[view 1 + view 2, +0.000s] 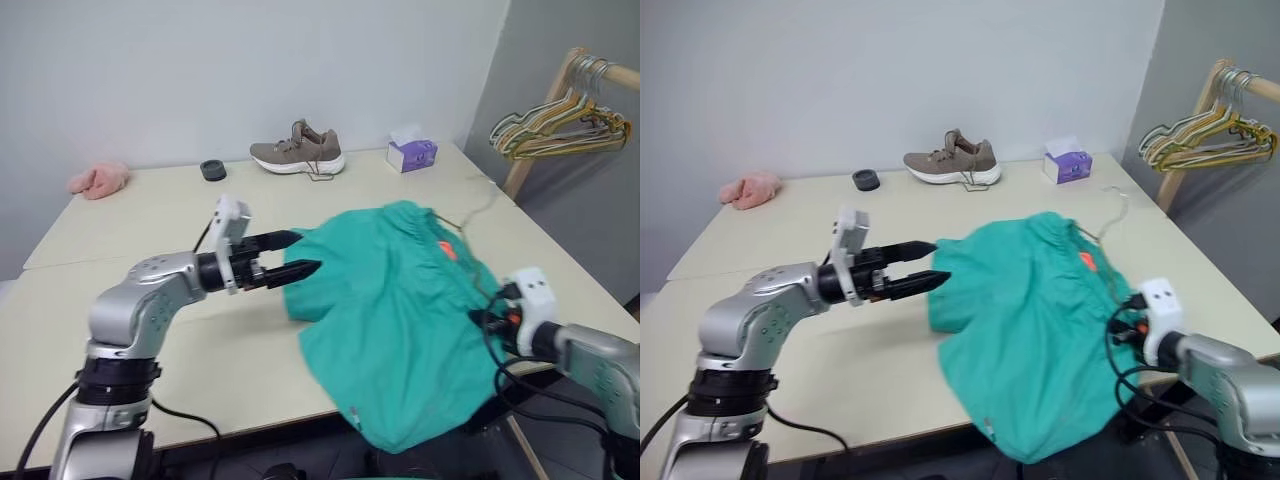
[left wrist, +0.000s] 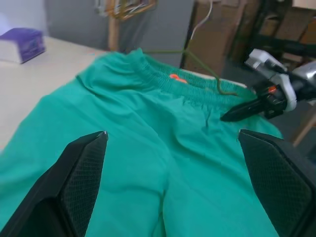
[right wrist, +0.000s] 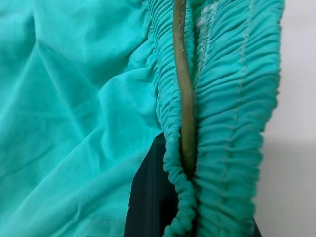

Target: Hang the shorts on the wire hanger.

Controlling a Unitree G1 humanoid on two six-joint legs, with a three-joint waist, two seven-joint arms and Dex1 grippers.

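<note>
The teal-green shorts (image 1: 400, 300) lie spread on the right half of the table (image 1: 150, 220), and one leg droops over its front edge. A small orange-red piece (image 1: 446, 250) sits by the gathered waistband (image 2: 163, 79). The wire hanger (image 2: 202, 64) runs along inside the waistband, and its hook (image 1: 480, 205) sticks out beyond the shorts. My left gripper (image 1: 305, 253) is open and level at the shorts' left edge, holding nothing. My right gripper (image 2: 237, 112) is shut on the waistband's right end, where the olive wire (image 3: 182, 89) sinks into the fold.
At the back of the table stand a tan shoe (image 1: 298, 150), a purple tissue box (image 1: 412, 153), a black ring (image 1: 213, 169) and a pink cloth (image 1: 98, 179). A wooden rack with a bundle of coloured hangers (image 1: 560, 125) stands off the table's right.
</note>
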